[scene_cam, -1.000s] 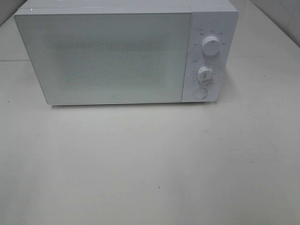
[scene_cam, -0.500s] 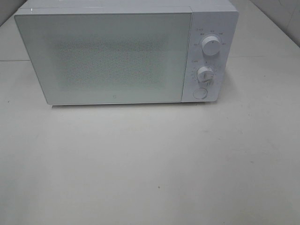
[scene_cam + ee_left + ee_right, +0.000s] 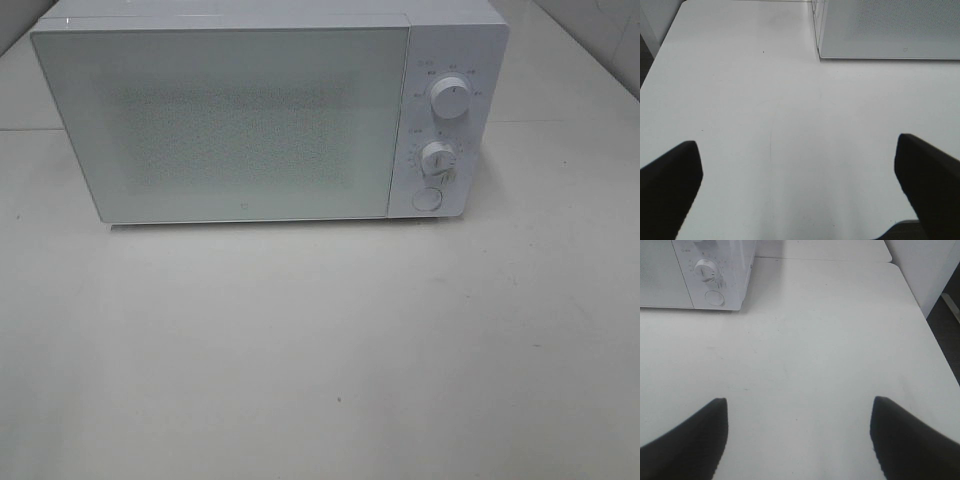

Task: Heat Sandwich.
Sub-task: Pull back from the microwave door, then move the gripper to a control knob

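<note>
A white microwave stands at the back of the white table with its door shut. Two round knobs and a round button sit on its right panel. It also shows in the left wrist view and in the right wrist view. The sandwich is not in view in any frame. My left gripper is open and empty above bare table, well short of the microwave. My right gripper is open and empty to the right of the microwave. Neither gripper shows in the exterior high view.
The white table spreads in front of the microwave. Its left edge shows in the left wrist view and its right edge in the right wrist view. A pale panel rises along each side.
</note>
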`<state>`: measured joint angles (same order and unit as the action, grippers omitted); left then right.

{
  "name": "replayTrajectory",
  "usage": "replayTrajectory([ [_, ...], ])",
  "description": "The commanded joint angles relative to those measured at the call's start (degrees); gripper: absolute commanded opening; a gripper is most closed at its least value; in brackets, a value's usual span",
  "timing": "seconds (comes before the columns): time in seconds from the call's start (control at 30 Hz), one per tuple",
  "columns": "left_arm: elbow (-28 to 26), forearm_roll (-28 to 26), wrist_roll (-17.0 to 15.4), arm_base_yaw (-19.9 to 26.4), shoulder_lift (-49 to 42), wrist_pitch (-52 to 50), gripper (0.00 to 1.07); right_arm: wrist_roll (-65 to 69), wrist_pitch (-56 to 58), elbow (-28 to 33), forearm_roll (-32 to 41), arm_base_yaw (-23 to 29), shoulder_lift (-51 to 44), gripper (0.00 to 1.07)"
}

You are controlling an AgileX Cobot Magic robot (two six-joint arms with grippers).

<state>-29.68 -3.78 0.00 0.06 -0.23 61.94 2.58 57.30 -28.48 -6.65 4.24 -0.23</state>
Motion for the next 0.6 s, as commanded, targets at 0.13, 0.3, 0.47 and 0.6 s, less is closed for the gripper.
replayTrajectory([
  [0.13, 0.0, -0.1, -0.6, -0.1, -0.9, -0.6, 1.00, 0.1, -1.6, -2.3, -0.2, -0.2, -0.1, 0.75],
  [0.3, 0.0, -0.1, -0.6, -0.1, -0.9, -0.6, 1.00, 0.1, -5.1, -2.7, -0.2, -0.2, 3.3, 0.75],
  [0.47, 0.0, -0.1, -0.6, -0.1, -0.9, -0.6, 1.00, 0.1, -11.2, -2.6, -0.2, -0.2, 7.4, 0.75],
  [0.6, 0.0, -0.1, -0.6, -0.1, -0.9, -0.6, 1.00, 0.1, -15.6, -2.6, -0.2, -0.2, 11.1, 0.75],
])
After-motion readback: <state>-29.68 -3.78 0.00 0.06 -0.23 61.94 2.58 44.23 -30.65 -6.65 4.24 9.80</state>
